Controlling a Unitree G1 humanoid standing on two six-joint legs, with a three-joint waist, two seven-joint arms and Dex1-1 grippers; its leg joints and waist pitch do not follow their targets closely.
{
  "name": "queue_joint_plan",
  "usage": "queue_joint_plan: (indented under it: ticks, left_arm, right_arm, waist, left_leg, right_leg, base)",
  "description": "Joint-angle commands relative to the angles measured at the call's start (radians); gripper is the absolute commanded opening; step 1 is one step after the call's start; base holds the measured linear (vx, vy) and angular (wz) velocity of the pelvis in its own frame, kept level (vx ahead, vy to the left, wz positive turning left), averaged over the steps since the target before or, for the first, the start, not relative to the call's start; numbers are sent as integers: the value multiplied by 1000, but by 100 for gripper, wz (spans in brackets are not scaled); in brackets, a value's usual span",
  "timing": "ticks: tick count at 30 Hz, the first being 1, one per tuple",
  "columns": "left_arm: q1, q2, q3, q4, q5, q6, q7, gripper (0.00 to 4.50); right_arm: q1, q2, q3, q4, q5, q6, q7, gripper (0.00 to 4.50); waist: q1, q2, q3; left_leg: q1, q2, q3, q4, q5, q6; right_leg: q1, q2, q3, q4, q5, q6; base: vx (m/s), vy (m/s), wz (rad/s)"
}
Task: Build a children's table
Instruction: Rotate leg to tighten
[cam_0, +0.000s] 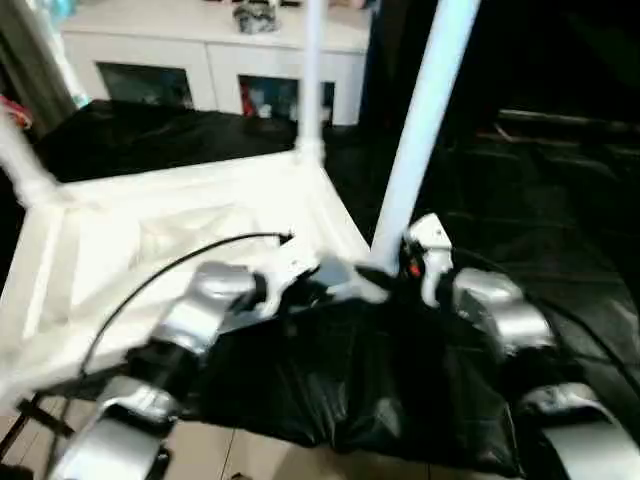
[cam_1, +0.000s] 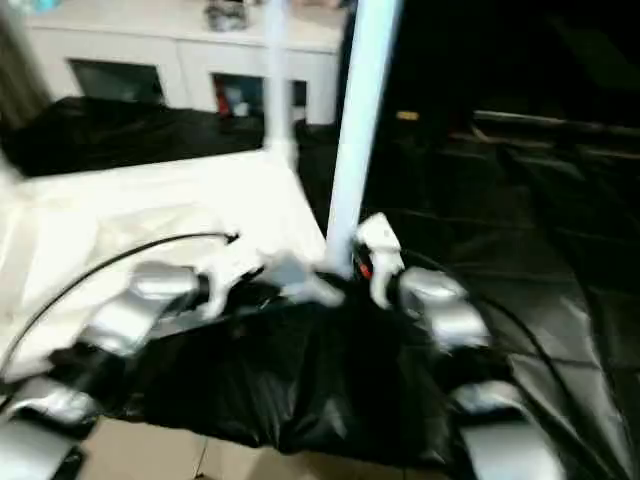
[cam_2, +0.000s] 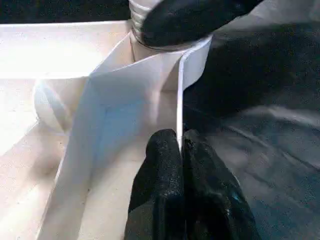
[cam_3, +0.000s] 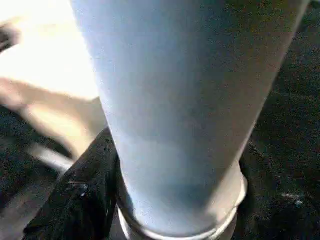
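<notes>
The white tabletop (cam_0: 150, 250) lies upside down on a black-covered surface, ribbed underside up. My left gripper (cam_2: 179, 137) is shut on the thin rim wall (cam_2: 150, 85) beside the near corner. A white leg (cam_0: 425, 120) stands upright in that corner's socket, and my right gripper (cam_0: 400, 265) is shut on its base. In the right wrist view a black finger (cam_3: 85, 200) presses against each side of the leg (cam_3: 185, 100). A second leg (cam_0: 312, 70) stands at the far corner. A third leg (cam_0: 22, 165) rises at the left corner.
A white cabinet (cam_0: 230, 60) with glass doors stands behind the work. Black sheeting (cam_0: 540, 200) spreads to the right and hangs over the front edge above a pale floor (cam_0: 260, 455). A black cable (cam_0: 170, 265) arcs over the tabletop from my left forearm.
</notes>
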Motion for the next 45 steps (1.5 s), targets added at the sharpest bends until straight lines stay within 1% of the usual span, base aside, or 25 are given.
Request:
queue_joint_plan:
  ticks: [1, 3, 4, 6, 7, 8, 11, 12, 13, 15, 16, 18, 19, 20, 21, 22, 24, 25, 26, 28, 30, 34, 35, 42, 45]
  left_arm:
    - [-62, -76, 48, -8, -34, -15, 119, 0]
    - [-66, -88, 50, 0, -32, -15, 133, 0]
    - [-70, -101, 48, 13, -26, -28, 140, 0]
    - [-70, -105, 44, 18, -25, -33, 133, 0]
    - [-67, -103, 42, 14, -26, -37, 129, 0]
    - [-65, -102, 41, 11, -27, -36, 123, 0]
    - [-45, -86, 30, -19, -36, -49, 67, 0]
    - [-41, -81, 27, -24, -38, -52, 55, 0]
    - [-37, -75, 23, -29, -39, -61, 40, 0]
    - [-18, -53, 9, -61, -53, -82, -29, 0]
    - [-1, -34, 3, -89, -65, -81, -78, 0]
    - [6, -25, 4, -98, -73, -81, -101, 0]
    - [10, -17, 1, -103, -77, -82, -118, 0]
    - [16, -5, -3, -106, -77, -88, -139, 0]
    - [21, 6, -7, -109, -79, -95, -160, 0]
    - [24, 13, -9, -110, -80, -99, -172, 0]
    - [31, 30, -12, -119, -89, -101, -214, 0]
    - [32, 32, -12, -121, -90, -100, -220, 0]
    - [37, 45, -12, -131, -96, -96, -248, 0]
    - [43, 61, -12, -143, -100, -91, -279, 0]
    - [48, 85, -14, -156, -104, -85, -325, 0]
    - [56, 114, -20, -173, -111, -72, -375, 0]
    - [58, 118, -20, -177, -113, -70, -381, 0]
    - [69, 127, -14, -189, -112, -64, -394, 0]
    - [70, 116, -9, -184, -112, -65, -370, 0]
  right_arm:
    - [1, 85, 31, 60, -16, 3, -82, 274]
    - [-6, 105, 27, 71, -20, -1, -113, 274]
    - [-19, 137, 18, 89, -18, -24, -136, 274]
    - [-31, 151, 9, 106, -12, -37, -133, 274]
    - [-33, 153, 6, 107, -8, -39, -123, 309]
    - [-34, 153, 4, 108, -5, -39, -119, 330]
    - [-43, 136, -3, 112, 3, -41, -79, 365]
    - [-44, 128, 3, 112, -4, -46, -74, 365]
    - [-44, 118, 9, 112, -10, -51, -65, 388]
    - [-40, 87, 22, 96, -15, -49, -9, 388]
    - [-28, 55, 42, 66, -18, -50, 72, 388]
    - [-15, 30, 61, 37, -21, -52, 142, 388]
    - [-4, 14, 74, 17, -21, -52, 186, 388]
    - [12, -7, 90, -13, -15, -53, 243, 388]
    - [28, -29, 107, -42, -11, -57, 301, 388]
    - [37, -42, 117, -60, -7, -61, 335, 388]
    - [63, -75, 144, -104, -5, -85, 414, 388]
    - [67, -80, 148, -111, -5, -89, 426, 388]
    - [83, -104, 164, -140, 1, -85, 484, 388]
    - [97, -132, 182, -169, 7, -70, 551, 388]
    - [110, -165, 201, -204, 11, -42, 615, 388]
    - [118, -185, 211, -235, 18, -8, 656, 363]
    - [120, -187, 212, -241, 19, -2, 662, 352]
    - [145, -191, 221, -285, 21, 21, 676, 291]
    - [156, -176, 215, -293, 22, 31, 653, 280]
  waist:
    - [-5, -6, -69]
    - [-7, -7, -71]
    - [-7, -8, -71]
    - [-7, -6, -72]
    - [-8, -5, -72]
    - [-8, -6, -72]
    - [-8, -3, -72]
    - [-9, -3, -72]
    - [-9, -3, -71]
    - [-10, -2, -73]
    - [-10, -1, -73]
    - [-10, -1, -74]
    - [-7, 0, -75]
    - [-6, -1, -75]
    - [-1, -1, -74]
    - [3, 0, -73]
    - [9, 1, -73]
    - [10, -1, -73]
    - [10, 0, -72]
    - [14, 1, -70]
    - [14, 1, -69]
    - [14, 1, -68]
    - [15, 4, -68]
    - [19, 2, -71]
    - [20, 1, -71]
  left_leg:
    - [16, 39, -24, -71, -261, 13]
    - [14, 38, -23, -70, -252, 19]
    - [12, 38, -22, -70, -245, 27]
    - [10, 39, -22, -70, -238, 33]
    - [10, 40, -22, -70, -234, 38]
    - [10, 40, -21, -70, -234, 40]
    - [9, 40, -20, -70, -236, 48]
    - [9, 41, -21, -71, -237, 48]
    - [10, 41, -21, -71, -238, 47]
    - [8, 41, -22, -71, -238, 47]
    - [6, 43, -21, -70, -233, 55]
    - [6, 44, -18, -68, -220, 66]
    - [11, 44, -16, -67, -216, 70]
    - [11, 43, -16, -67, -212, 72]
    - [7, 45, -16, -67, -206, 79]
    - [6, 46, -15, -67, -205, 83]
    - [10, 48, -16, -68, -206, 78]
    - [8, 48, -16, -69, -213, 76]
    - [7, 48, -16, -70, -215, 75]
    - [12, 50, -16, -70, -237, 71]
    - [10, 49, -17, -72, -241, 69]
    - [10, 48, -18, -73, -252, 60]
    - [11, 49, -19, -73, -254, 56]
    - [11, 49, -18, -73, -231, 54]
    - [10, 48, -18, -72, -228, 53]
  right_leg:
    - [44, -70, 52, -97, -460, -132]
    - [44, -70, 54, -94, -438, -138]
    - [45, -70, 55, -92, -420, -144]
    - [46, -70, 55, -88, -396, -153]
    - [47, -70, 56, -86, -377, -160]
    - [47, -69, 57, -85, -369, -164]
    - [49, -69, 57, -83, -357, -174]
    - [49, -69, 57, -84, -356, -175]
    - [48, -69, 57, -84, -357, -176]
    - [51, -69, 57, -81, -341, -182]
    - [54, -69, 58, -76, -315, -195]
    - [54, -67, 60, -74, -279, -208]
    - [50, -67, 61, -73, -272, -214]
    - [51, -66, 60, -72, -268, -216]
    - [56, -66, 59, -72, -269, -213]
    - [54, -65, 59, -71, -274, -208]
    - [52, -66, 59, -72, -278, -206]
    - [54, -66, 60, -70, -286, -205]
    - [54, -66, 60, -72, -295, -205]
    - [50, -65, 61, -76, -323, -199]
    - [51, -64, 60, -76, -334, -197]
    - [50, -66, 61, -80, -365, -190]
    - [49, -67, 61, -80, -367, -189]
    - [51, -66, 62, -75, -326, -197]
    - [51, -67, 62, -76, -333, -193]
  base:
    - [0, 0, 0]
    - [0, 0, 0]
    - [0, 0, 0]
    - [0, 0, 0]
    - [0, 0, 0]
    - [0, 0, 0]
    - [0, 0, 0]
    - [0, 0, 0]
    - [0, 0, 0]
    - [0, 0, 0]
    - [0, 0, 0]
    - [0, 0, 0]
    - [0, 0, 0]
    - [0, 0, 0]
    - [0, 0, 0]
    - [0, 0, 0]
    - [0, 0, 0]
    - [0, 0, 0]
    - [0, 0, 0]
    - [0, 0, 0]
    - [0, 0, 0]
    - [0, 0, 0]
    - [0, 0, 0]
    - [0, 0, 0]
    - [0, 0, 0]
